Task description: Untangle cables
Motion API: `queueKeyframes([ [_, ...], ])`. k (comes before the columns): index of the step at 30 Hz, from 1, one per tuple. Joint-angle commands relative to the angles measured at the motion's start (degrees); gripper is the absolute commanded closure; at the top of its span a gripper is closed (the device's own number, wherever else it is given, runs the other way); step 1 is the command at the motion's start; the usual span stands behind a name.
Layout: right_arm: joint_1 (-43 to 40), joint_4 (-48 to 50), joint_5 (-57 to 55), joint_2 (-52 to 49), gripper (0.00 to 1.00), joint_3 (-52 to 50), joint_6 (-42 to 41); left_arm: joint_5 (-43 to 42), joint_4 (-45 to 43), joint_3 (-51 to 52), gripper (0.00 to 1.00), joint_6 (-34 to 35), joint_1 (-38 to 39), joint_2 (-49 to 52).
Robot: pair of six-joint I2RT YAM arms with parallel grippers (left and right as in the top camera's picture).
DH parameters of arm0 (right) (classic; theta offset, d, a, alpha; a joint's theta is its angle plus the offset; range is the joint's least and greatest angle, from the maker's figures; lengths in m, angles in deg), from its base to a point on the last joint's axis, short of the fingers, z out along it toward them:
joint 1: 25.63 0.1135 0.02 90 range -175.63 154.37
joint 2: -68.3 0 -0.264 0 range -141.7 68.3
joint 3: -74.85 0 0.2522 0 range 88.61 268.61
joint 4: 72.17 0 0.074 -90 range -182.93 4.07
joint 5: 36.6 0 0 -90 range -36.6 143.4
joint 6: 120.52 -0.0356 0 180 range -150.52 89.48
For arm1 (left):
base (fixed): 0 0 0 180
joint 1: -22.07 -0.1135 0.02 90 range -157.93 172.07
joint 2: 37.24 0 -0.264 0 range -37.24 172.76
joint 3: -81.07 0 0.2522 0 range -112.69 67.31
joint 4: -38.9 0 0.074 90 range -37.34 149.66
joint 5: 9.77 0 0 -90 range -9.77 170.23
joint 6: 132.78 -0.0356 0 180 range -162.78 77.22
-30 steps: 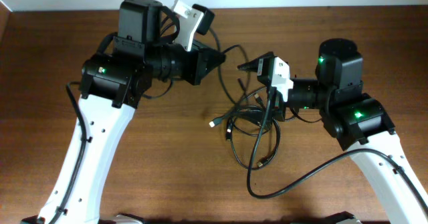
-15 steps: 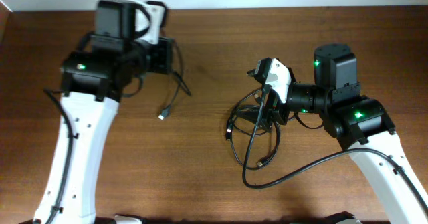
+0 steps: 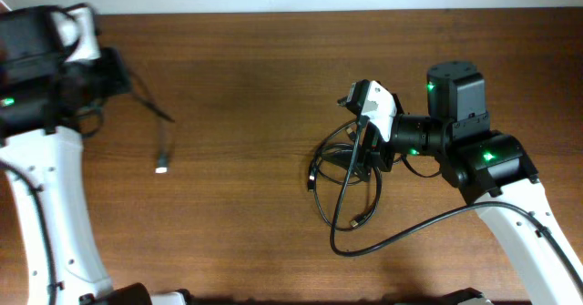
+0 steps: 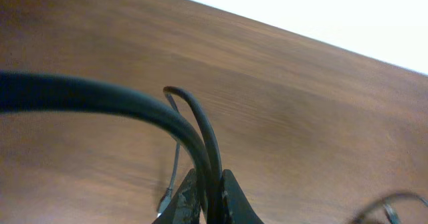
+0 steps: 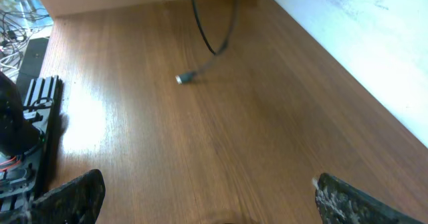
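Black cable dangles pinched in left end effector, arm far left.

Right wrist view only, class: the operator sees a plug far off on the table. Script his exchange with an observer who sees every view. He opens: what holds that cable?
Observer: The left gripper, shut on the cable.
Operator: Where are the other cables?
Observer: In a tangle on the table, under the right gripper.
Operator: Is the held cable joined to the tangle?
Observer: No; overhead, bare table separates them.
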Motion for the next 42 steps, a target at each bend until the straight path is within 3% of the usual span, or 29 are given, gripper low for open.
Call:
queueKeyframes([
  [1, 0.0, -0.04, -0.33, 0.72, 0.01, 0.66, -0.44, 0.48, -0.46, 0.02, 1.0, 0.79, -8.66, 0.5],
  [7, 0.0, -0.07, -0.31, 0.72, 0.01, 0.66, -0.46, 5.31, -0.37, 0.02, 0.99, 0.76, -21.44, 0.5],
  [15, 0.0, -0.83, -0.31, 0.72, 0.01, 0.66, -0.46, 12.0, -0.39, 0.02, 0.94, 0.76, -32.37, 1.14],
  [22, 0.0, -1.64, -0.31, 0.72, 0.01, 0.66, -0.44, 11.47, -0.37, 0.02, 0.96, 1.01, -38.23, 6.43],
  [27, 0.0, -1.97, -0.31, 0.68, 0.01, 0.66, -0.46, 11.3, -0.37, 0.02, 0.89, 3.8, -38.95, 10.82],
  [28, 0.0, -2.29, -0.31, 0.68, 0.01, 0.66, -0.46, 11.3, -0.37, 0.02, 0.85, 3.85, -38.95, 11.39],
  [29, 0.0, -2.67, -0.33, 0.68, 0.01, 0.66, -0.44, 11.23, -0.35, 0.02, 0.73, 4.02, -38.95, 11.96],
  [31, 0.0, -3.23, -0.33, 0.68, 0.01, 0.66, -0.44, 11.13, -0.37, 0.02, 0.39, 5.07, -38.95, 13.11],
  [33, 0.0, -3.23, -0.35, 0.68, 0.01, 0.66, -0.44, 10.8, -0.37, 0.02, 0.3, 5.25, -38.95, 13.38],
  [35, 0.0, -3.23, -1.18, 0.68, 0.01, 0.66, -0.44, 8.74, -0.39, 0.02, 0.12, 5.22, -38.95, 13.38],
  [38, 0.0, -3.26, -1.79, 0.68, 0.01, 0.66, -0.44, 7.72, -0.42, 0.02, 0.01, 5.22, -38.95, 13.38],
  [42, 0.0, -3.26, -1.79, 0.68, 0.01, 0.66, -0.44, 7.67, -0.39, 0.02, 0.01, 5.27, -38.95, 13.35],
])
